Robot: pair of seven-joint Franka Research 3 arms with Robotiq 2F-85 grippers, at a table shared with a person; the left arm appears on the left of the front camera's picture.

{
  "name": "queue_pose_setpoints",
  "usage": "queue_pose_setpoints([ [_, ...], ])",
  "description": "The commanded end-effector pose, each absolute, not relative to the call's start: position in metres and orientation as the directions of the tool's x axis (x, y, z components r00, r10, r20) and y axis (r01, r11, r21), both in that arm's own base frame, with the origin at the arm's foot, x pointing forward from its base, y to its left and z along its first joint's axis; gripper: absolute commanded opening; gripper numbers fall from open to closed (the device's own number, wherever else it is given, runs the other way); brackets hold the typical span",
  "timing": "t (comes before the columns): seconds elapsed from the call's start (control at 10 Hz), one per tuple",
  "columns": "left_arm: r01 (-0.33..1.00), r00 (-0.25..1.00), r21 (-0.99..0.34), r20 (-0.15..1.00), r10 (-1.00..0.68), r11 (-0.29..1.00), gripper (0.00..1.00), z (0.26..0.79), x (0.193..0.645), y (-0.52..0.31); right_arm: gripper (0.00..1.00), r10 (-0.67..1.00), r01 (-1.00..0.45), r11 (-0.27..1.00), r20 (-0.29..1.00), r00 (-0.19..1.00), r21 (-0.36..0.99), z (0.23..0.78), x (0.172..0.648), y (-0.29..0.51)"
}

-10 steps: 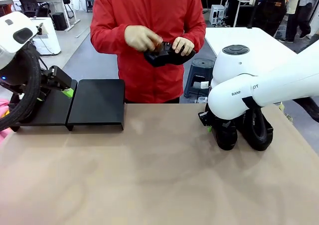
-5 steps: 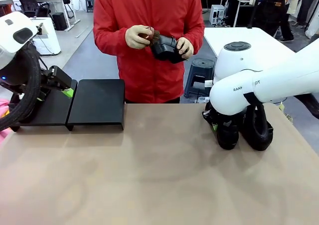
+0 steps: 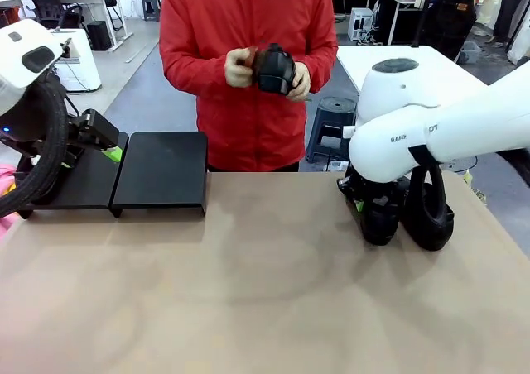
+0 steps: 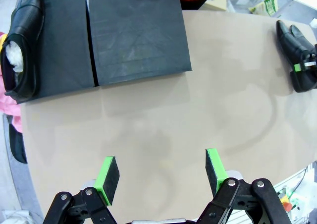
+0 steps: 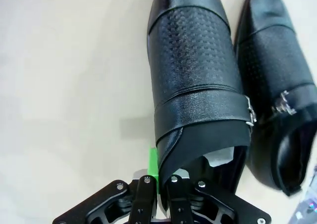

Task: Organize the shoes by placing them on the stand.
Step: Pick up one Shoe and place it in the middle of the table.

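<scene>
The brown table (image 3: 248, 291) spans the front view, and a person (image 3: 248, 26) in a red top stands at its far edge. The white right arm (image 3: 447, 126) reaches in low over the table's right side, and the left arm (image 3: 29, 51) sits at the left. The matte-black stand (image 3: 161, 171) rests at the far left of the table; from the left wrist view it shows two flat panels side by side. One glossy black shoe (image 4: 22, 40) lies on the panel farther from the table's middle, with white stuffing in its opening. The person holds another shoe (image 3: 273, 68) up at chest height in both hands (image 3: 240, 66). At the table's right side, two more stand close together. The gripped shoe (image 5: 193, 75) has a perforated upper and a buckle strap, and the neighbouring shoe (image 5: 277, 85) lies just beside it. The right gripper (image 5: 161, 177) is clenched on the rim of the gripped shoe's opening. The left gripper (image 4: 161, 177) hangs above bare tabletop with its green pads (image 4: 108, 179) spread apart, holding nothing.
</scene>
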State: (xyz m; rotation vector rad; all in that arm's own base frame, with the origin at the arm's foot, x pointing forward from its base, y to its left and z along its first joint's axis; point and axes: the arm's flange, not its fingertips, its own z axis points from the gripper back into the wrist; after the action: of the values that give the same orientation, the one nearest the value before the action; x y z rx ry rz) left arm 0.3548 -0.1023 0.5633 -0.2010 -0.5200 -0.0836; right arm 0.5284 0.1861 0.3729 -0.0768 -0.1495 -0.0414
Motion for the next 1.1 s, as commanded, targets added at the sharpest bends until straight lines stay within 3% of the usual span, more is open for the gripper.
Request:
queue_pose_setpoints([
  [0.0,0.141,0.863,-0.162,0.504,-0.041,0.977,0.90,0.563,0.356,-0.100,0.00,-0.072,0.091,0.993,0.236,0.969,-0.073,0.434,0.487,0.219],
  [0.4,0.141,0.863,-0.162,0.504,-0.041,0.977,0.90,0.563,0.356,-0.100,0.00,0.031,-0.049,0.990,0.138,0.990,0.130,0.443,0.376,0.323],
  [0.6,0.141,0.863,-0.162,0.504,-0.041,0.977,0.90,0.563,0.356,-0.100,0.00,0.006,-0.022,0.978,0.082,0.997,0.207,0.416,0.358,0.371],
  [1.0,0.141,0.863,-0.162,0.504,-0.041,0.977,0.90,0.563,0.356,-0.100,0.00,0.000,-0.010,0.972,0.043,0.999,0.235,0.365,0.341,0.421],
])
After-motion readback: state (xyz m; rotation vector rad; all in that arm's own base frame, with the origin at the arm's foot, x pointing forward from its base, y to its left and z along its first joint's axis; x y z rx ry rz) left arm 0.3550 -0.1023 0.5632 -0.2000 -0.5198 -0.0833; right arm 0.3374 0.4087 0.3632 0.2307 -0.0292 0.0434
